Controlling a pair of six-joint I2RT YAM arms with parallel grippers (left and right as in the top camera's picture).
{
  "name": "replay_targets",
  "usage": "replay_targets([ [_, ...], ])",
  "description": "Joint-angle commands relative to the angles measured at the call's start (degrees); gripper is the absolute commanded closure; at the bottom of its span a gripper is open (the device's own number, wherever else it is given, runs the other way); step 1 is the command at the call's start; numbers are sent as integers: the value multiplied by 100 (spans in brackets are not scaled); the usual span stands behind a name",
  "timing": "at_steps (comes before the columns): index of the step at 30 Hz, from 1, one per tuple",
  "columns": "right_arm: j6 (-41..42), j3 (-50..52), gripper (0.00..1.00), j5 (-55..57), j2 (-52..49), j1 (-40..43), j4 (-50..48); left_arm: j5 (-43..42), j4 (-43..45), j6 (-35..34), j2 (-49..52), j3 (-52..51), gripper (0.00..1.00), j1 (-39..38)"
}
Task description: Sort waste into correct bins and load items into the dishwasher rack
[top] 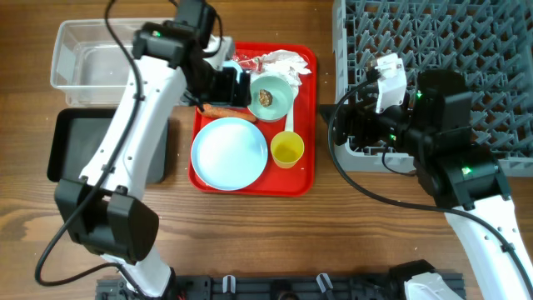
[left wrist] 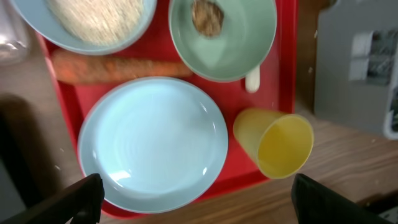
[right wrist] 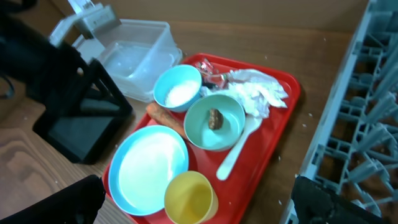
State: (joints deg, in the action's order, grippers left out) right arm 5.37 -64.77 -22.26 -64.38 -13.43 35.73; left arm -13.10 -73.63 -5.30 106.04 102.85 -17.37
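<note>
**Both pincers released, everything on the red tray**

The left gripper (left wrist: pixel 200 200) hangs spread wide with nothing between its fingers, above the far side of the red tray (top: pixel 310 60). Its wrist view looks straight down on the plate (left wrist: pixel 152 143), which lies bare at the near left of the tray. Beyond the plate the carrot (left wrist: pixel 118 68) lies lengthwise. Past the carrot is the rice bowl (left wrist: pixel 93 18), heaped with rice (left wrist: pixel 96 12).

To the right of that is the second bowl (left wrist: pixel 227 43), with the brown lump (left wrist: pixel 207 17) inside. The yellow cup (left wrist: pixel 277 143) stands upright at the tray's near right corner, just beside the plate. The spoon (right wrist: pixel 239 149) lies between the cup and the second bowl. The tissue (right wrist: pixel 261 90) and the wrapper (right wrist: pixel 208 67) are bunched along the tray's far edge; the wrapper's red-and-white print is too blurred to read.

The right gripper (right wrist: pixel 196 202) is also spread and bare, held near the corner of the rack (top: pixel 450 33) closest to the tray. The rack fills the far right of the table (top: pixel 250 242).

Left of the red tray sit the clear tub (top: pixel 87 54) and, nearer, the black tray (top: pixel 71 146). The left arm crosses over the black tray's right side and, from overhead, hides most of the rice bowl.
</note>
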Motion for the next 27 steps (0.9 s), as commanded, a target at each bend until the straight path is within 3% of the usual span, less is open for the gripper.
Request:
replay_targets([
  [1,83,-120,0,343,-192,13,17,94,284,-323,70,-754,15,-472],
  [4,549,-120,0,1226,-402,13,149,94,1108,-802,72,-1421,39,-1080],
  [6,560,-120,0,1338,-520,13,210,107,1495,-868,72,-1690,41,-1318],
  [9,562,-120,0,1333,-730,13,155,774,1939,-1469,199,-1971,51,-1502],
  [12,660,-120,0,1331,-876,13,120,807,2146,-1539,411,-2039,58,-1506],
  [16,686,-120,0,1333,-929,11,114,804,2343,-1537,726,-2039,95,-1506],
  [20,688,-120,1,1331,-929,13,103,793,2345,-1537,732,-2011,96,-1488],
  [24,662,-122,0,844,-901,13,-46,205,1784,-1410,278,-1528,96,-1029],
  [26,490,-122,0,273,-901,13,-387,-811,1729,-984,-201,-1331,96,-457],
  [27,337,-122,0,-238,-903,11,-717,-1790,1840,-739,-518,-1316,96,52],
])
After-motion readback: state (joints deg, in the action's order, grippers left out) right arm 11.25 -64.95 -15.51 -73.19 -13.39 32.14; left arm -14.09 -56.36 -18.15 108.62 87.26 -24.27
